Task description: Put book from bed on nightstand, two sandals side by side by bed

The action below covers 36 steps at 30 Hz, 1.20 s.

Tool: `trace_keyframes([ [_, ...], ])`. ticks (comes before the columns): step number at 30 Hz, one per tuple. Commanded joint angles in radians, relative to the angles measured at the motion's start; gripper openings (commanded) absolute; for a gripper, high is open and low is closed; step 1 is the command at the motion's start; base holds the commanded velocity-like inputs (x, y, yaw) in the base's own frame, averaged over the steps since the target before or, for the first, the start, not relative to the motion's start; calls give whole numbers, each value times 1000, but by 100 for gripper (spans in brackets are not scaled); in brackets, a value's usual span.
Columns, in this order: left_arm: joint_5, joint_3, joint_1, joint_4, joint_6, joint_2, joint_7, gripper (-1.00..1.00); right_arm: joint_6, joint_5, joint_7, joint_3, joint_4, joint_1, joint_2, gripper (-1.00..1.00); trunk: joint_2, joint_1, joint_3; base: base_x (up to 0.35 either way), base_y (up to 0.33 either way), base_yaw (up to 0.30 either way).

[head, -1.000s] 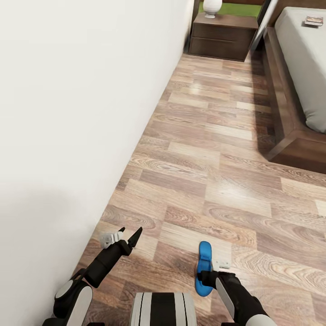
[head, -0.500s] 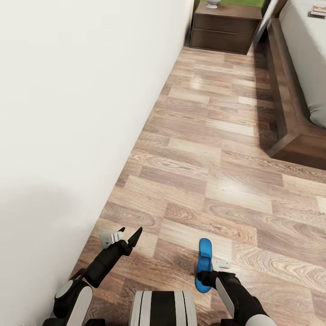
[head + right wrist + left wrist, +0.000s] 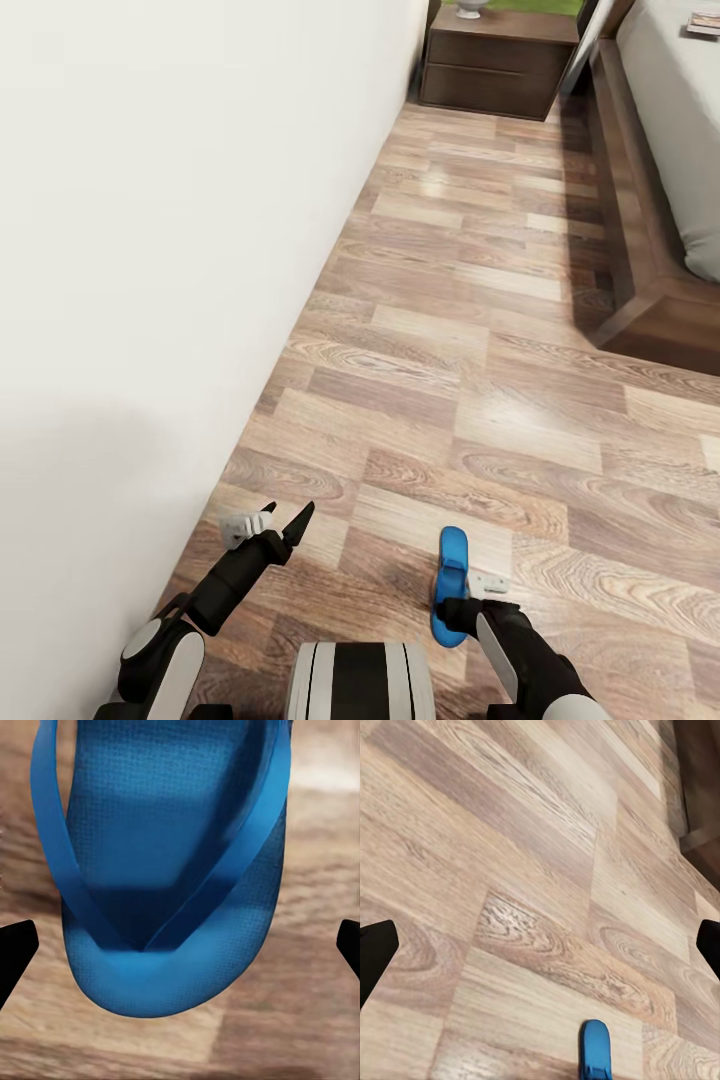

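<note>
Bright blue rubber fills my right wrist feed: a flip-flop sandal [image 3: 169,862] with a finely pebbled footbed and thin straps meeting in a V at the toe post, its rounded toe end lying between my right pincer's [image 3: 180,945] two black fingertips [image 3: 16,945], which sit wide at either edge of the picture and clear of the sole. From the head camera the same sandal [image 3: 451,580] lies flat on the wood-plank floor [image 3: 480,330] directly ahead of the right pincer [image 3: 462,612], part of its right side hidden under the wrist, so I cannot tell whether anything touches it there. A small pale tab [image 3: 489,578] shows just beside the sandal on the side away from my left arm; it is part of my right pincer. My left pincer [image 3: 272,522] hovers near the white wall [image 3: 180,250], jaws parted with two black fingers, nothing in them; its own camera shows just the tip of the sandal [image 3: 595,1048] at the frame edge, between its spread fingertips [image 3: 375,956]. Far ahead of both pincers stands the dark reddish-brown nightstand [image 3: 500,62], with a white object on top cut off by the frame. Beyond my right pincer runs the bed [image 3: 670,150], off-white mattress on a dark frame, and the book [image 3: 703,24] lies on it, clipped at the picture's corner, cover unreadable.
</note>
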Motion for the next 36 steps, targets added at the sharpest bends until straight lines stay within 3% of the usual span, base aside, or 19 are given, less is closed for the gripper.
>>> trace_keyframes([
  [1,11,1,0,-1,10,0,-2,100,4,-10,-6,0,-2,0,0,100,0,0,-1,92,0,0],
  [36,10,0,0,1,10,0,-4,100,4,-10,-6,0,-2,0,1,100,0,0,-1,63,0,0],
])
